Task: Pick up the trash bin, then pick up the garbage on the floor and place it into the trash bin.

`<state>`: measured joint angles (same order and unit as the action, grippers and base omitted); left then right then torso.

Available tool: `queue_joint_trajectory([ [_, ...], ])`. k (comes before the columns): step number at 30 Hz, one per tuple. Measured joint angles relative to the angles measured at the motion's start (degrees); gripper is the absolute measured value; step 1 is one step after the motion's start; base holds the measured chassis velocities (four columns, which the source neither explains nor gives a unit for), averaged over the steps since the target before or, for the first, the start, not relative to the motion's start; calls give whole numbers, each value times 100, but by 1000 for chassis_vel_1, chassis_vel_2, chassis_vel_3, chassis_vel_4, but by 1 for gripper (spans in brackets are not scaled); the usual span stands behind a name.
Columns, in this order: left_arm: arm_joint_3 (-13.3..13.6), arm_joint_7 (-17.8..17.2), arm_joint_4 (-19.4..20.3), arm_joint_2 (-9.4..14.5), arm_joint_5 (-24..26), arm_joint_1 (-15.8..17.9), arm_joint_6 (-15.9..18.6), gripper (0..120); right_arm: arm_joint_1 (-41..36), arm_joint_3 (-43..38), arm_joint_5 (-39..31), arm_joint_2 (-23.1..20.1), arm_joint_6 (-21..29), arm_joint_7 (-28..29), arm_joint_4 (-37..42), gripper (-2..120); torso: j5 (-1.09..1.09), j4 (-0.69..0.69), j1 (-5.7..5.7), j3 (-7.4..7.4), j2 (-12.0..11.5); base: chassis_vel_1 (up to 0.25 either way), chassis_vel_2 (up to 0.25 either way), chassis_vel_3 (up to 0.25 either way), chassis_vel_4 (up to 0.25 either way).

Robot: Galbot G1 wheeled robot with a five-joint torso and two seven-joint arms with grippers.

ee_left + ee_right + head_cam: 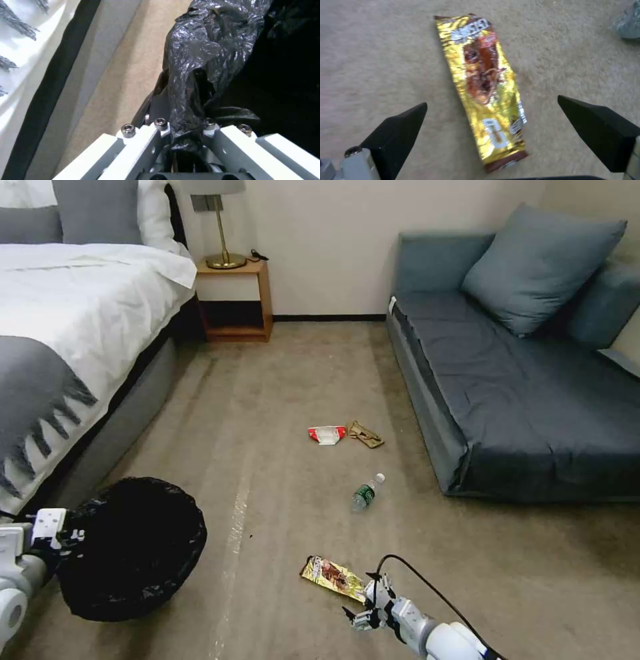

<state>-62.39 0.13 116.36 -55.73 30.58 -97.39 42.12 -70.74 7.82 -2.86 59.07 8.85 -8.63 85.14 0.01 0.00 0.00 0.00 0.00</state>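
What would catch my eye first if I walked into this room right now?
Probably the big trash bin lined with a black bag, held at its rim by the left end effector beside the bed. Next, the gold snack wrapper on the carpet, with the right end effector open just above it. Farther off lie a bottle and crumpled litter.

1 trash bin (133, 550), 1 wrapper (332, 577), 1 bottle (367, 493), 2 crumpled scraps (328, 434).

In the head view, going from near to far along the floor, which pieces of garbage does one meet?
Yellow-gold snack wrapper → clear bottle → red-and-white crumpled packet and tan crumpled paper, side by side at about the same depth.
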Motion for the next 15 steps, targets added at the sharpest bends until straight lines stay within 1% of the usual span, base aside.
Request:
queue_joint_trajectory([
  [6,12,0,38,-47,-21,-11,0,4,194,125,389,105,-65,19,-419,100,-1,0,0,0,0,0,0,0,0],
  [9,11,0,41,-61,-22,-2,1,4,199,145,521,137,-92,49,-500,92,0,-1,0,0,0,0,0,0,0],
  [10,11,0,41,-61,-22,-2,1,4,199,145,521,137,-92,49,-500,92,0,-1,0,0,0,0,0,0,0],
  [11,11,0,41,-62,-21,-1,1,3,204,145,543,147,-98,64,-516,87,-1,-1,0,0,0,0,0,0,0],
  [12,11,1,41,-62,-21,0,2,3,210,145,557,152,-101,68,-525,85,0,-1,0,0,0,0,0,0,0],
  [14,11,0,48,-66,-19,6,2,3,251,144,635,163,-136,69,-590,74,-1,0,0,0,0,0,0,0,0],
  [15,11,0,48,-66,-19,6,2,3,251,144,635,163,-136,69,-590,74,-1,0,0,0,0,0,0,0,0],
])
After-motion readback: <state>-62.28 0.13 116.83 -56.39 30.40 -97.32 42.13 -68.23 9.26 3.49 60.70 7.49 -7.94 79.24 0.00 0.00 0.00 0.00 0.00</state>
